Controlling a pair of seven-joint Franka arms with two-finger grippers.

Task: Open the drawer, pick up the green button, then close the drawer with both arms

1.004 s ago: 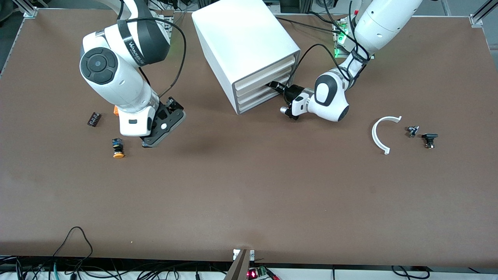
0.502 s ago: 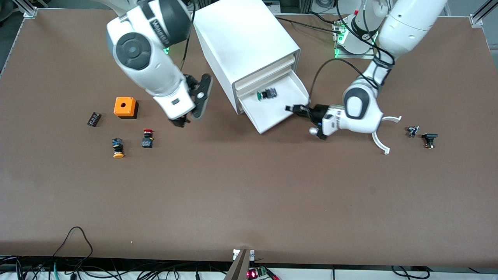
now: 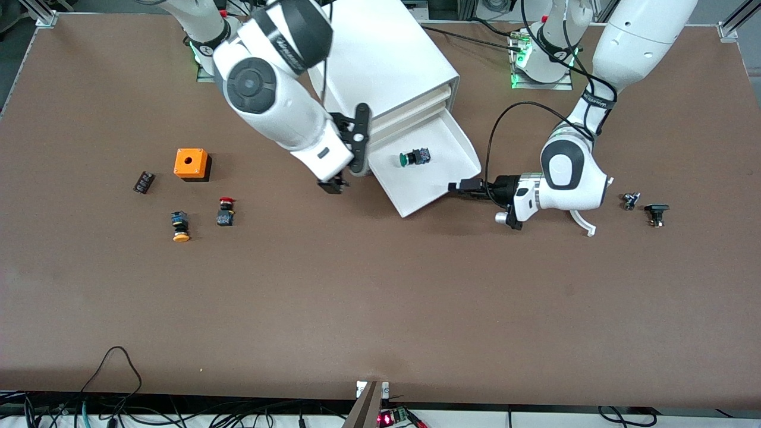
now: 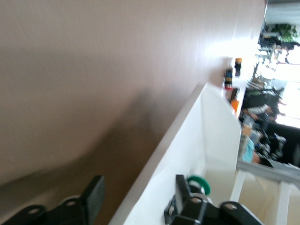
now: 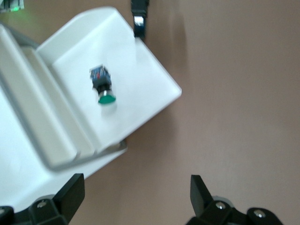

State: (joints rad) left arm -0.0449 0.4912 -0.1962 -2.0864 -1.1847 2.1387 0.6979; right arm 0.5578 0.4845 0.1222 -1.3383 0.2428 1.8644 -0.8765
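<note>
White drawer (image 3: 427, 178) pulled out of cabinet (image 3: 380, 65); green button (image 3: 414, 157) lies inside. Left gripper (image 3: 462, 188) at drawer's front corner, jaws parted astride its wall, unclamped. Right gripper (image 3: 337, 183) over bench beside drawer, jaws wide, empty.

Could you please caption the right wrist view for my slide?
Open right gripper above the pulled-out white plastic drawer holding the green-capped button.

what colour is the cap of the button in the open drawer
Green, on the button lying in the drawer; clearest in the right wrist view.
</note>
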